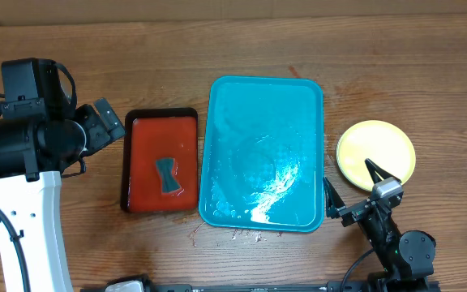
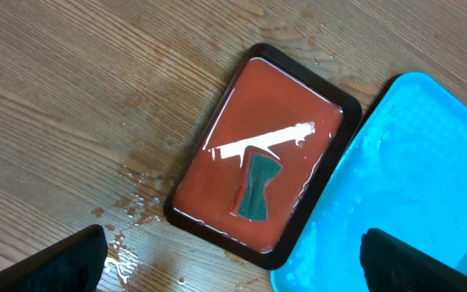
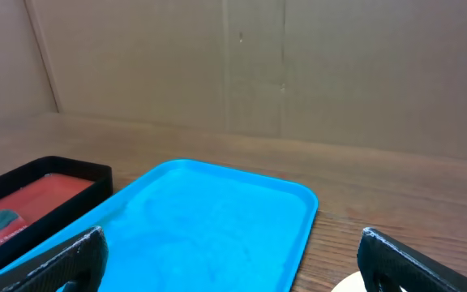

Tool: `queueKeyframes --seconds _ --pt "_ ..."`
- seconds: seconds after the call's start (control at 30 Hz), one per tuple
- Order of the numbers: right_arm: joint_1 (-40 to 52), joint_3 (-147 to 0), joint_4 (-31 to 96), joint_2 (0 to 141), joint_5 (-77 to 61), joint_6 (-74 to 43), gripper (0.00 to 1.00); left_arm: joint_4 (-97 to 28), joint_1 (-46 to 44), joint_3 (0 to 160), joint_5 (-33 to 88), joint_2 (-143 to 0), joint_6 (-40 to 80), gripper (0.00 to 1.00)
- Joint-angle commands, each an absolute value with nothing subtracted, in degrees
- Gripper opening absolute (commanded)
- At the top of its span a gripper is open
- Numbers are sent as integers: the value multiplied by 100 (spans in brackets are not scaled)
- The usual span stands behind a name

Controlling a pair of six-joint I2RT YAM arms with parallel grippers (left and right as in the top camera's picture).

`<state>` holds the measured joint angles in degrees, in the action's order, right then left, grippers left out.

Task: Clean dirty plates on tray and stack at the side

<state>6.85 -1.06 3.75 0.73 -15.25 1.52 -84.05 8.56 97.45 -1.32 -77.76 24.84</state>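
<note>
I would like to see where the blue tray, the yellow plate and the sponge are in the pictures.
blue tray (image 1: 250,122), overhead view, on its bare wet floor.
yellow plate (image 1: 375,142), overhead view, on its flat middle.
sponge (image 2: 255,188), left wrist view, on its dark middle.

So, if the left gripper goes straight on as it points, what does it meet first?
Probably the red tray, near the green sponge lying in it; nothing shows between in the wrist view, though depth is unclear.
</note>
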Motion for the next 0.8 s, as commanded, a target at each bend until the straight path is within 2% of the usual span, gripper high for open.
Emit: queueKeyframes --seconds 0.0,0.13,0.3,0.57,0.77 --pt "729 -45 322 16 -1553 156 100 -8396 733 9828 -191 -7612 2397 100" --pt "729 -45 322 16 -1553 156 100 -8248 427 9727 -458 -7026 2375 100" --pt "729 -45 322 16 -1553 156 100 -6888 21 8917 -622 -5916 2309 100" --pt "729 -45 322 16 -1553 156 100 -4244 -228 5931 -246 -3942 2217 100" --pt "729 -45 322 16 -1553 156 100 -3079 -228 4097 14 -2576 2001 100"
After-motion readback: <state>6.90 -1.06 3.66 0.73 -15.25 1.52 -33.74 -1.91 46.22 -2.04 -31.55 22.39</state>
